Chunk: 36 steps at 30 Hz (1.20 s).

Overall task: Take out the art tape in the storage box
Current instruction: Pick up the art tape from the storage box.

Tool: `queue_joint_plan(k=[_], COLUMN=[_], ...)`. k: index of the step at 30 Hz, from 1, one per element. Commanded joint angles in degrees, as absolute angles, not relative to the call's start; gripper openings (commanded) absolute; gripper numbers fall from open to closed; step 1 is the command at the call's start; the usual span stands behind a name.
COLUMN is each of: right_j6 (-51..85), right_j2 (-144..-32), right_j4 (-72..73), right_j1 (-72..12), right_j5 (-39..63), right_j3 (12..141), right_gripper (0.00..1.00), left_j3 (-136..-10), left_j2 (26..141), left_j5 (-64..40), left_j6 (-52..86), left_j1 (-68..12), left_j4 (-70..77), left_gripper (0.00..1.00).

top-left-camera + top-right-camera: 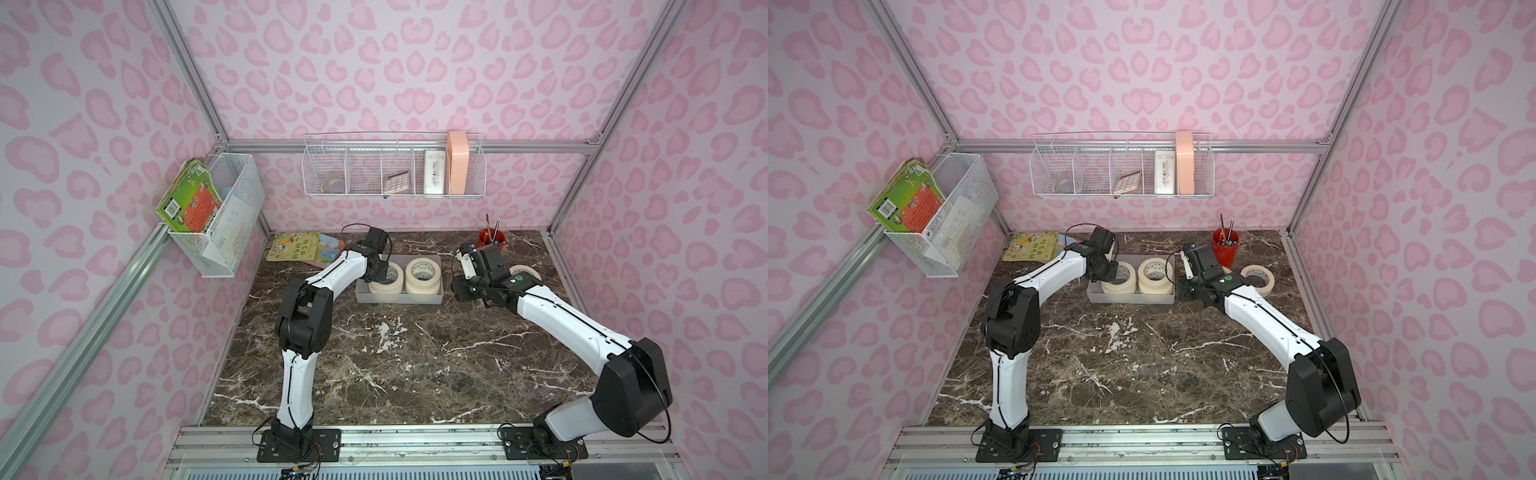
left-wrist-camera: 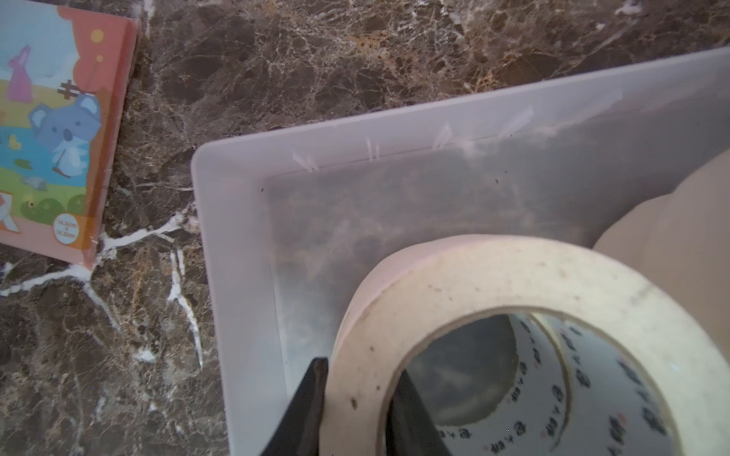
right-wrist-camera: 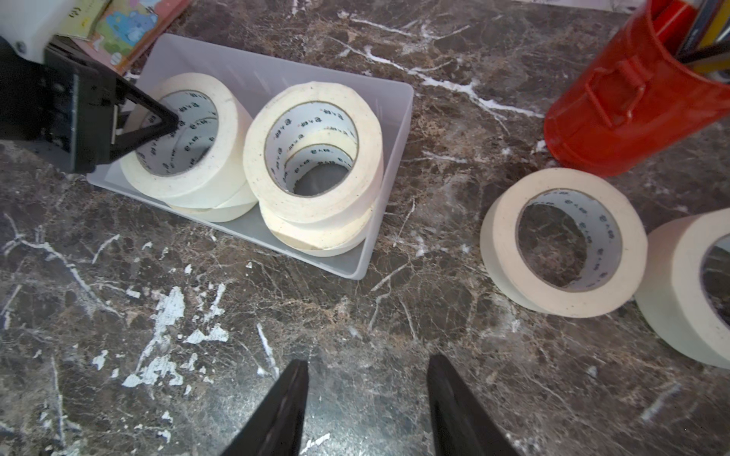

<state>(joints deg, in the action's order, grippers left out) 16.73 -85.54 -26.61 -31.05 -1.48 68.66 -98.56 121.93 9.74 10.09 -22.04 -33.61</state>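
Plain cream art tape (image 3: 312, 150) here: fat off-white rings, white cores, small dark print round the inside, a few grubby specks on the top faces. Stacked in two piles inside the storage box (image 3: 391, 130), a shallow grey see-through tray with low walls, parked near the far edge of the worktop (image 3: 355, 316), about midway along. Looks like two rolls in the pile nearer the left edge, the upper one slid a bit off the lower. At least two in the other pile, can't count for sure. Two loose rolls (image 3: 561, 241) lying flat outside the box toward the far right corner, just beside a red pot (image 3: 632, 98) stuffed with brushes and pencils (image 3: 707, 35).

On the left gripper (image 2: 359, 379), fingers (image 2: 308, 402) clamped on the wall of the upper roll in the left-edge pile, one inside the core, one outside. On the right gripper (image 3: 367, 367), fingers apart with nothing between, hovering over bare worktop between the box and the right edge.

Also a wire basket (image 1: 374, 136) on the back wall holding a calculator (image 1: 397, 183), a white box (image 1: 434, 172) and a tall pink thing (image 1: 457, 166), plus a mesh basket (image 1: 237, 195) on the left wall with books (image 1: 187, 203).
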Motion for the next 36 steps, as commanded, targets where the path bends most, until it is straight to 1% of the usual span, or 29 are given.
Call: queue_joint_plan(k=[1,5,7,17,26,31,33,34,35,36], right_j6=[17.57,17.55,17.65,17.68,18.90,18.97,19.10,19.24,19.24,19.33], right_j2=[-86.01,-87.65,-89.31,-98.00,-103.46,-106.00,-106.73,-107.00,-107.12,-107.06], right_j4=[-28.13,-28.20,-27.94,-26.32,-25.37,-24.52,-24.51,-24.58,-24.66,-24.83], right_j1=[-32.91,-34.76,-35.21,-36.12,-34.89,-34.37,-34.01,-33.98,-33.72,-33.50], right_j5=[-2.49,-1.75,-0.88,3.99,6.55,8.26,8.26,8.39,8.39,8.06], right_j3=[71.47,75.27,77.25,88.59,90.35,90.86,91.01,90.97,90.97,90.84], right_gripper=[0.51,0.51,0.51,0.56,0.57,0.56,0.51,0.45,0.37,0.25], left_j3=[-99.38,-99.54,-99.53,-97.34,-96.31,-95.19,-95.10,-95.10,-95.10,-95.01], left_j2=[120.47,117.51,115.74,110.66,107.65,106.86,106.91,106.95,106.94,106.94], left_j5=[11.61,12.22,12.14,13.88,12.14,8.77,7.62,7.35,7.15,6.97], left_j6=[8.49,7.76,7.90,8.22,9.81,9.98,10.52,10.71,10.81,10.89], left_j1=[-21.97,-22.05,-22.39,-28.87,-31.97,-32.60,-32.91,-33.24,-33.43,-33.65], left_j4=[-33.31,-33.62,-34.25,-34.68,-33.20,-31.48,-31.13,-31.03,-30.94,-30.86], left_gripper=[0.17,0.10,0.08,0.07,0.08,0.09,0.10,0.11,0.12,0.16])
